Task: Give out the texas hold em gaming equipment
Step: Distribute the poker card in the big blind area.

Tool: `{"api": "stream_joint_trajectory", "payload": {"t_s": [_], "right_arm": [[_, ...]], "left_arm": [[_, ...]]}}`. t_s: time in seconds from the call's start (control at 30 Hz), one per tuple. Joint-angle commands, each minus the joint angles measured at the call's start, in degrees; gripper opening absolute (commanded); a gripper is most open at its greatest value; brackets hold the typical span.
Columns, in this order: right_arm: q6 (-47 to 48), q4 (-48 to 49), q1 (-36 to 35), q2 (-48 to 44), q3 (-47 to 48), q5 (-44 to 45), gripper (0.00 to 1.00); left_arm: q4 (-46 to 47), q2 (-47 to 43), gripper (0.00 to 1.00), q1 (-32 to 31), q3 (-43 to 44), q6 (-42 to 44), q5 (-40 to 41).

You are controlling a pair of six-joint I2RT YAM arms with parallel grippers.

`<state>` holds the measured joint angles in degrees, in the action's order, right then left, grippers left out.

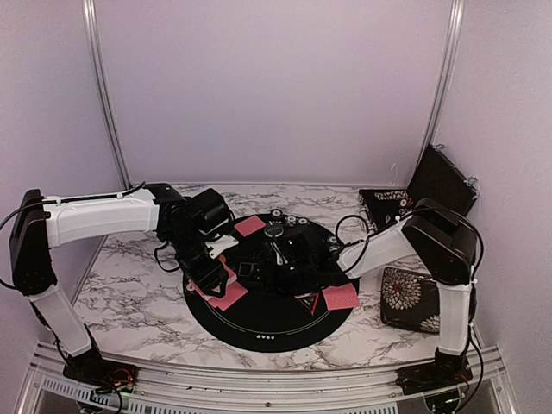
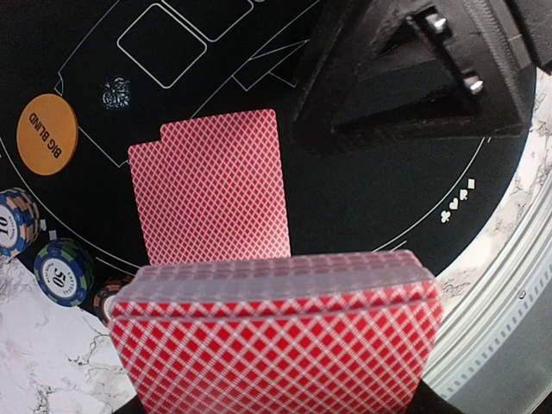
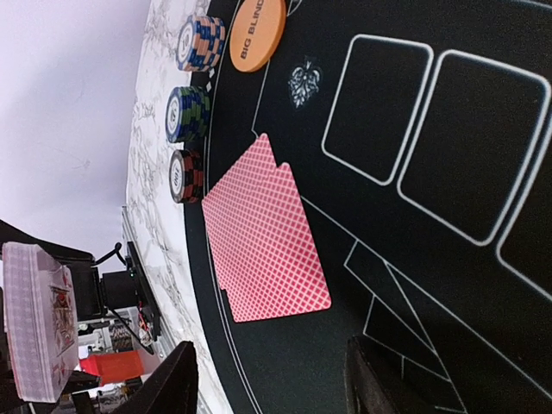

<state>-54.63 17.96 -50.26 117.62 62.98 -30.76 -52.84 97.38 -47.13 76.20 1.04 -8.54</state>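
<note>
On the black mat (image 3: 448,285), two red-backed cards (image 3: 267,233) lie flat and overlapped; right gripper (image 3: 276,379) hangs above, fingers apart, empty. Left gripper (image 1: 210,263) clamped on the deck (image 2: 276,345). Judged: cards thin, light, slick, so pinch one overhanging edge.

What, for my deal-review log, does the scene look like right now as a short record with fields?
left claw: shut on a deck of red-backed cards, held above the mat
right claw: open, empty, over the mat
dealt cards: two, face-down, overlapping, on the mat
button: orange BIG BLIND button on the mat near them
chips: three striped chip stacks along the mat's edge
elsewhere: other cards at the mat's far-left and near-right
</note>
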Motion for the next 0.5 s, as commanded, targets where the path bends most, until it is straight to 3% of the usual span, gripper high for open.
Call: {"api": "stream_joint_trajectory", "payload": {"t_s": [0.0, 0.27, 0.47], "right_arm": [[-2.1, 3.1, 0.5, -4.8, -1.5, 0.2, 0.57], [-9.5, 14.9, 1.3, -8.0, -4.7, -6.4, 0.67], [-13.8, 20.8, 1.2, -6.0, -4.5, -9.4, 0.68]], "left_arm": [[0.4, -2.2, 0.55, 0.3, -0.3, 0.1, -0.8], [0.4, -2.1, 0.55, 0.3, -0.2, 0.0, -1.0], [0.4, -2.0, 0.55, 0.3, 0.2, 0.3, -0.9]]}}
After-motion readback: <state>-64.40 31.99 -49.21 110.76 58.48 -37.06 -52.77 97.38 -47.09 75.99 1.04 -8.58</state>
